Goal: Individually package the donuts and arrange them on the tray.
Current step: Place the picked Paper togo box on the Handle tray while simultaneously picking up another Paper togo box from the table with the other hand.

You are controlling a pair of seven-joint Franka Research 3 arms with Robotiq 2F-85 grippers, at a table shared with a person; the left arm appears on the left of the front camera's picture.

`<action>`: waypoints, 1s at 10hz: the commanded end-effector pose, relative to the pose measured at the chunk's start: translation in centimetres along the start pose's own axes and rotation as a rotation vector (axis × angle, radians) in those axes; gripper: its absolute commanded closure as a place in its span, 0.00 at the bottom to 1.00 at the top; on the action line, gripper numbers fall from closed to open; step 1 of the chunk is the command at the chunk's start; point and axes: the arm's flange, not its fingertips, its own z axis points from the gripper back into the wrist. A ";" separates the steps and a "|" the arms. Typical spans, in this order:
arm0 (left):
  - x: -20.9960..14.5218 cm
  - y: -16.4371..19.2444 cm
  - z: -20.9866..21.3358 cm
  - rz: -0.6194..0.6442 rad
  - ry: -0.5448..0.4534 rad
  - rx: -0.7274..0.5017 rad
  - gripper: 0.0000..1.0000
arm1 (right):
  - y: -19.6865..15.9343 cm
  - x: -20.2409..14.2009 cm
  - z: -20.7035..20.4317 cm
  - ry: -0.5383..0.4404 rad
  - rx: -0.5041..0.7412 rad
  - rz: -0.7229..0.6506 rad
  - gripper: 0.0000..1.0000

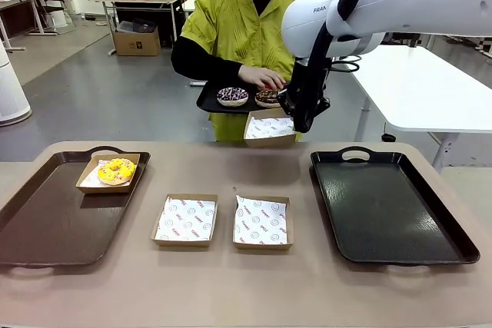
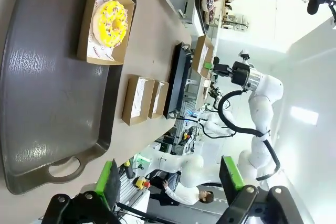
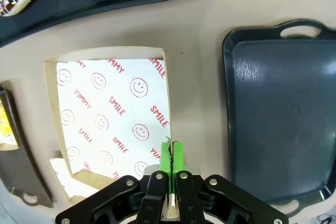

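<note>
We see three donuts. The yellow donut [image 1: 117, 170], frosted and sprinkled, lies flat, hole up, in a cardboard box [image 1: 108, 189] at the far end of the left tray [image 1: 54, 220]. It's a ring, so no long axis to give.

The sprinkled chocolate donut [image 1: 232, 96] and the dark chocolate donut [image 1: 267, 98] lie flat side by side on a black tray [image 1: 209, 102] that the person holds beyond the far table edge. The person's hand [image 1: 262, 77] is just behind the dark one.

The right arm reaches across to the far middle. The right gripper [image 1: 298, 122] points down, fingers pinched together on the right edge of a paper-lined box [image 1: 267, 128] lifted off the table, just below the person's tray.

The left gripper [image 2: 169, 179] is held off to the side of the left tray, pointing mostly sideways, fingers wide apart, holding nothing.

A second lined box [image 1: 185, 220] and a third lined box [image 1: 262, 222] sit side by side at the near middle. The right tray [image 1: 388, 205] lies to their right.
</note>
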 end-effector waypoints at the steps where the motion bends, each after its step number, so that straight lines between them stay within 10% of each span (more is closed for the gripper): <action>1: -0.4 -0.3 0.2 -0.006 -0.004 0.003 0.00 | 0.5 1.9 -0.7 0.001 -0.039 0.065 1.00; 10: -0.4 -0.3 0.2 -0.006 -0.004 0.003 0.00 | 0.0 0.0 0.0 0.000 0.000 0.000 1.00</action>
